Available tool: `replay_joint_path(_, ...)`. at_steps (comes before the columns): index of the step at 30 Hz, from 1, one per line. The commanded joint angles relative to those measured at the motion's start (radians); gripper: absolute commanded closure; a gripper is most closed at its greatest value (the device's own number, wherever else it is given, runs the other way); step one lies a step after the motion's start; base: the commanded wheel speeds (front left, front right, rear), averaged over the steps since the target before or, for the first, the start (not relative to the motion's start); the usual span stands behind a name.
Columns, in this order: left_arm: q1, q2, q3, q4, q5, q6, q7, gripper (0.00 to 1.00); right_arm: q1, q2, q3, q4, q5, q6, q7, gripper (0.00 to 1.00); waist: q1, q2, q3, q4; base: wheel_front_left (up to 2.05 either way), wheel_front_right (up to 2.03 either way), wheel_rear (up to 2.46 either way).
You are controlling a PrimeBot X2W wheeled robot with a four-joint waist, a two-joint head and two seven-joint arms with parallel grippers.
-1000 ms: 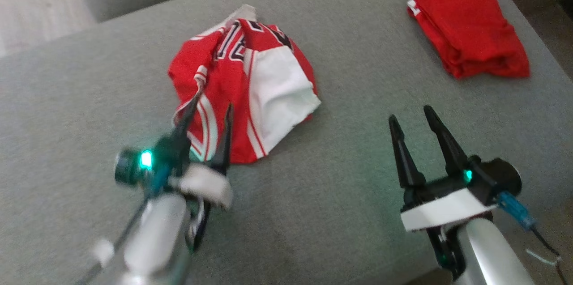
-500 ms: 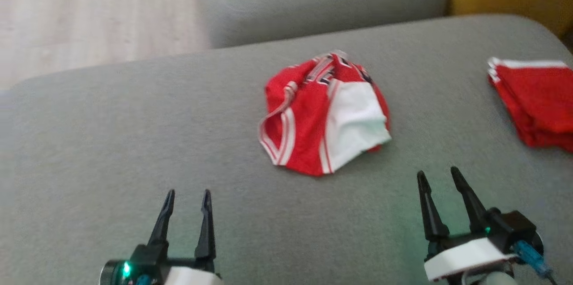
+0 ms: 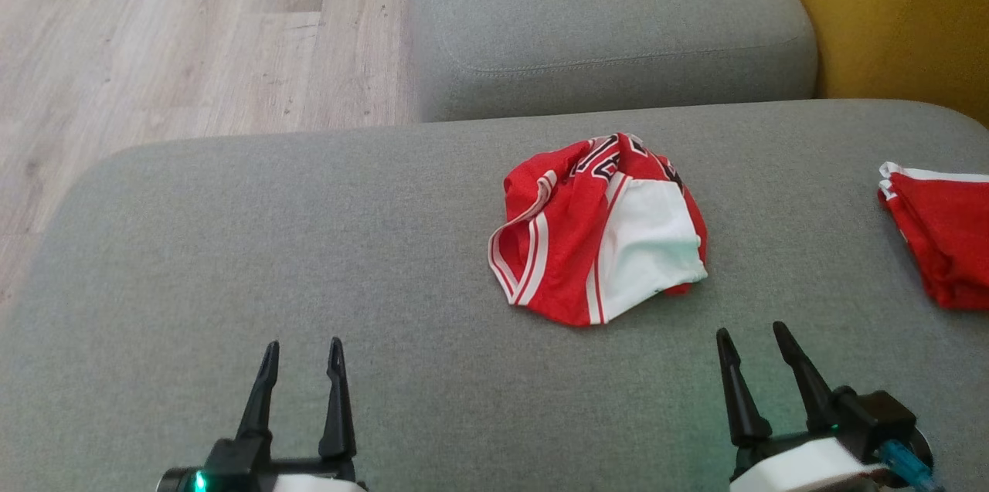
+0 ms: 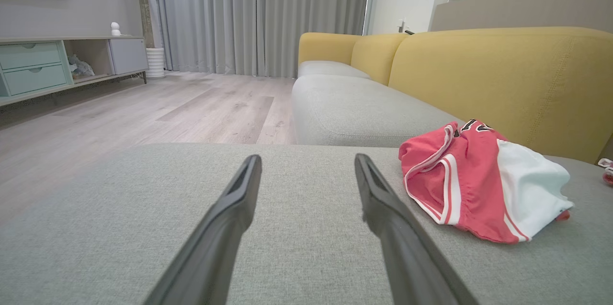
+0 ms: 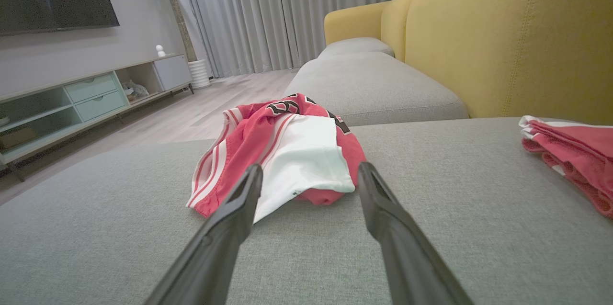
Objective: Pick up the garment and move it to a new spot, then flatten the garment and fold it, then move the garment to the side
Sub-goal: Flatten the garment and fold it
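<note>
A crumpled red and white garment (image 3: 599, 233) with black lettering lies in a heap on the grey sofa seat (image 3: 309, 245), right of centre. The same garment (image 4: 483, 185) sits to the right in the left wrist view, and the garment (image 5: 282, 144) is just beyond the fingers in the right wrist view. My left gripper (image 3: 301, 349) stands open at the lower left, well short of the heap. At the lower right my right gripper (image 3: 749, 337) is open too, a little nearer than the garment's front edge. Both are empty.
A folded red cloth (image 3: 939, 245) with a white edge lies at the seat's right side. A second grey cushion (image 3: 603, 21) lies beyond, with the yellow backrest (image 3: 904, 13) on the right. Wooden floor (image 3: 170, 36) lies off the left edge.
The head camera has tilted up and back, so the picture has shifted. My left gripper has drawn back from over the garment's near edge to the lower left; it holds nothing.
</note>
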Motion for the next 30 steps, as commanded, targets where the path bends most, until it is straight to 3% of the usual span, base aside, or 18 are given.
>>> replay_joint_path(1, -0.033, -0.004, 0.040, -0.035, 0.001, 0.007, -0.010, 0.00, -0.029, -0.001, 0.024, -0.027, 0.001, -0.001, -0.004, 0.00, 0.0000, 0.0000, 0.000, -0.001, 0.00, 0.00, 0.00)
replay_joint_path(21, -0.029, -0.004, 0.046, -0.016, -0.027, -0.005, -0.010, 0.00, -0.032, 0.002, 0.034, -0.026, 0.010, -0.001, -0.004, 0.00, 0.0000, 0.0000, -0.001, -0.003, 0.00, 0.00, 0.00)
replay_joint_path(30, -0.065, -0.004, 0.001, 0.035, -0.045, -0.028, -0.010, 0.00, -0.043, -0.001, 0.046, -0.031, 0.012, -0.001, -0.004, 0.00, 0.0000, 0.0000, 0.029, -0.024, 0.00, 0.00, 0.00)
